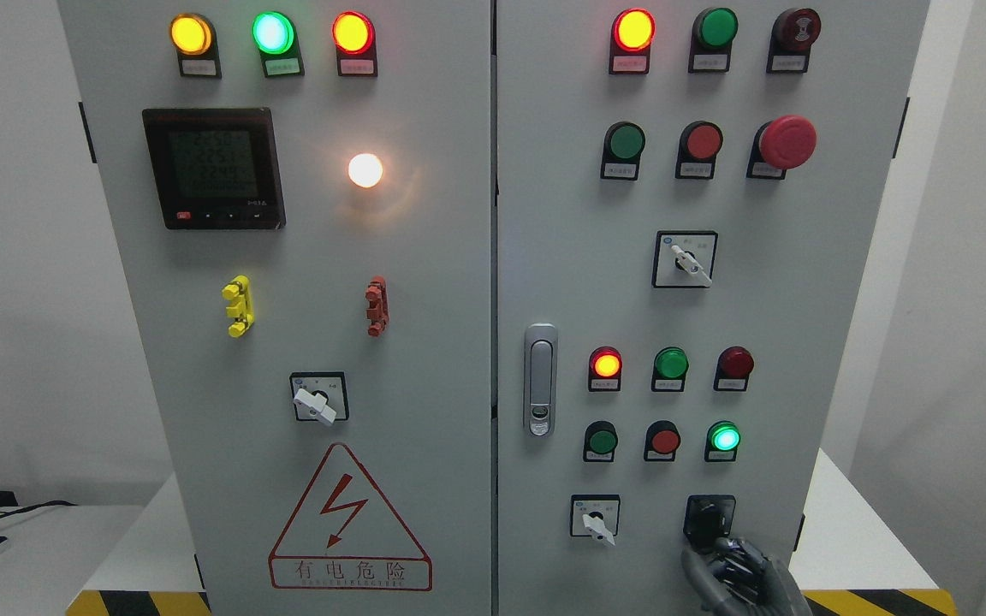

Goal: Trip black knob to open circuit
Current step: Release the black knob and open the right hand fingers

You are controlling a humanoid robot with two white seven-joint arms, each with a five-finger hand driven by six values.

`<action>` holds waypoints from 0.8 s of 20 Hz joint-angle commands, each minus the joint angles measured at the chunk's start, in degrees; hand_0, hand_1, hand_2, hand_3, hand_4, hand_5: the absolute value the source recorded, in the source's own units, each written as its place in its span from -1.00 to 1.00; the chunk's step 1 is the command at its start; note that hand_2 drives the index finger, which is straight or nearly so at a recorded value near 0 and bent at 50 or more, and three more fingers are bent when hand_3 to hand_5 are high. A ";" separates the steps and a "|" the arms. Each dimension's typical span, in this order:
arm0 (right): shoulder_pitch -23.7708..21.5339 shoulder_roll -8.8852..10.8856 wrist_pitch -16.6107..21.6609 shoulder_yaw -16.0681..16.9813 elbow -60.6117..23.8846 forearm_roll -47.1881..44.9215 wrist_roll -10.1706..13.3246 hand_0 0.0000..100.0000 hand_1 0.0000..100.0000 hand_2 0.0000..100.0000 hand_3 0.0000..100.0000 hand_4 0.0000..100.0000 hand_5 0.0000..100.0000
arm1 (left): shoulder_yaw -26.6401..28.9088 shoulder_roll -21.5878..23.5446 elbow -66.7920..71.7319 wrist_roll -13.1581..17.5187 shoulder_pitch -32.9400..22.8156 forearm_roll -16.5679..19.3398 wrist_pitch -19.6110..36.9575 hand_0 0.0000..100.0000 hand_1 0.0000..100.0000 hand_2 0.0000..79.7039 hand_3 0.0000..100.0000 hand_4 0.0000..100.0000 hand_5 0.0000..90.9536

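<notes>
Head view: right grey metal hand (737, 571), fingers curled, touches the black rotary knob (709, 518); firm grasp cannot be told. Slipping fingers risk an untripped circuit.

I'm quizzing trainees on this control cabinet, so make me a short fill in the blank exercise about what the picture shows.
1. The right hand reaches up to the ____ knob at the panel's lower right.
2. The emergency stop button is ____ in colour.
3. The warning triangle sits on the ____ door.

Missing words: black; red; left
</notes>
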State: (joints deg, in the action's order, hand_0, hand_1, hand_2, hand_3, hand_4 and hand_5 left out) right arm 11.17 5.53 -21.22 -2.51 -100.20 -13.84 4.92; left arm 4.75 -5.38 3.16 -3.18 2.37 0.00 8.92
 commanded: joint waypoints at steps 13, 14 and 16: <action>-0.18 0.53 0.39 1.63 0.01 0.48 0.00 -0.30 0.53 -0.06 0.53 0.38 0.27 | 0.00 0.02 0.00 0.02 0.00 1.76 0.05 -0.76 -0.22 -1.00 -1.00 -1.00 -1.00; -0.18 0.53 0.39 1.63 0.01 0.48 0.00 -0.30 0.53 -0.06 0.53 0.38 0.27 | 0.00 0.02 0.00 0.02 0.00 1.76 0.05 -0.76 -0.22 -1.00 -1.00 -1.00 -1.00; -0.36 0.62 0.39 1.63 0.01 0.48 0.00 -0.30 0.53 -0.06 0.53 0.38 0.27 | 0.00 0.02 0.00 0.02 0.00 1.76 0.05 -0.76 -0.22 -1.00 -1.00 -1.00 -1.00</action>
State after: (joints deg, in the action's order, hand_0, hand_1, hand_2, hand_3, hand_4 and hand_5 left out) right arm 10.98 5.94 -20.68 -0.64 -100.25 -13.41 4.87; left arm 4.75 -5.38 3.16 -3.18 2.37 0.00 8.92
